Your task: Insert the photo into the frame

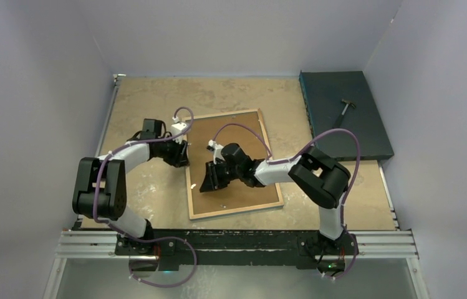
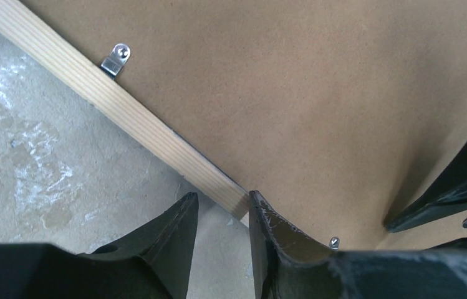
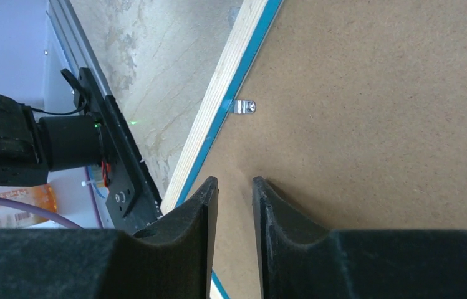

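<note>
Looking down from above, the frame lies face down in the middle of the table with bare table along its left and near edges. The left gripper is at its left rail and the right gripper is over the brown backing board. In the left wrist view, narrowly parted jaws straddle the pale rail, and I cannot tell if they pinch it; in the right wrist view, slightly parted jaws hold nothing just inside a rail.

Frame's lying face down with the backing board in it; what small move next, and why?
Likely close the left end effector on the frame, whose wooden rail runs between its fingers, steadying it while the right end effector works the nearby metal tab.
</note>
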